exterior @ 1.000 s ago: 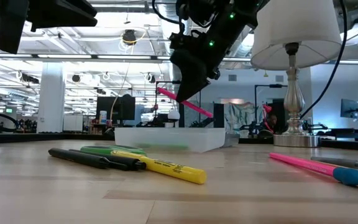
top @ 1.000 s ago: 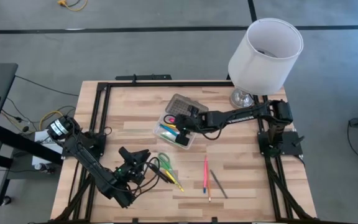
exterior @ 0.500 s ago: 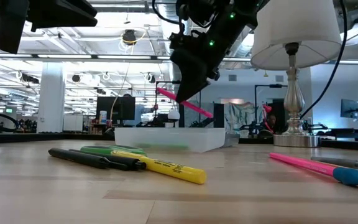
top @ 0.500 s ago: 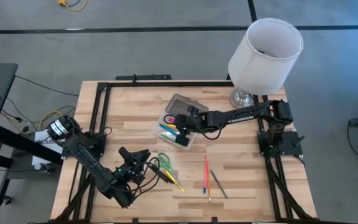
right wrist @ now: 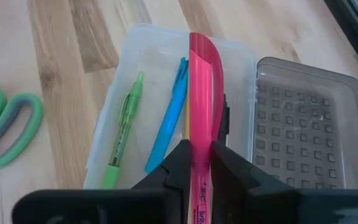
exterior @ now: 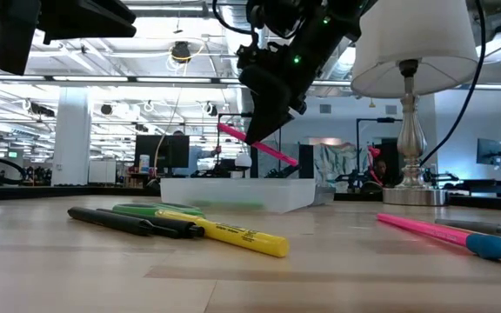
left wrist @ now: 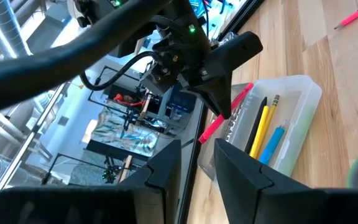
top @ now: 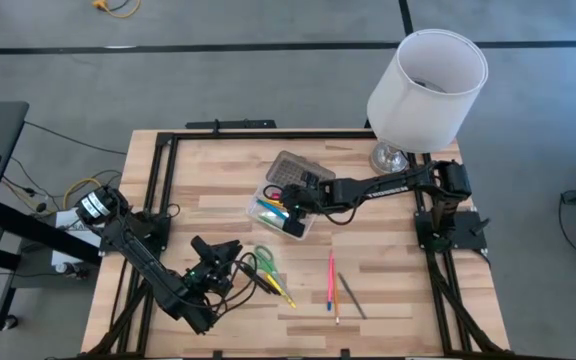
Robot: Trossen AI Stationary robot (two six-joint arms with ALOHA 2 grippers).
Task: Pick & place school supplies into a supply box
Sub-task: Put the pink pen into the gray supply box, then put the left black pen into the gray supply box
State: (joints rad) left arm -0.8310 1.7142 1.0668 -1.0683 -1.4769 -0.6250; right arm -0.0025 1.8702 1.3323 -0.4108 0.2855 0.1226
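The supply box point(top: 280, 205) is a clear case lying open mid-table with its grey dotted lid point(right wrist: 300, 124) folded back. Inside lie a green pen point(right wrist: 123, 134), a blue pen point(right wrist: 169, 118) and a yellow pencil point(left wrist: 261, 127). My right gripper point(right wrist: 201, 165) hovers over the box point(exterior: 237, 193), shut on a pink marker point(exterior: 259, 143). My left gripper point(left wrist: 197, 174) waits open above the near left table point(top: 230, 262), beside the green scissors point(top: 261, 262). My right gripper pinches the pink marker near its middle point(right wrist: 199, 146) between its two fingers, coming from above and pointing down. The marker is lifted clear above the open box and tilted, with one end point(exterior: 292, 161) lower than the other.
A black marker point(exterior: 137, 222) and a yellow highlighter point(exterior: 233, 235) lie by the scissors. A pink pencil point(top: 330, 280) and a grey pencil point(top: 351, 295) lie near the table's front right. A lamp with a white shade point(top: 428, 85) stands at the far right corner.
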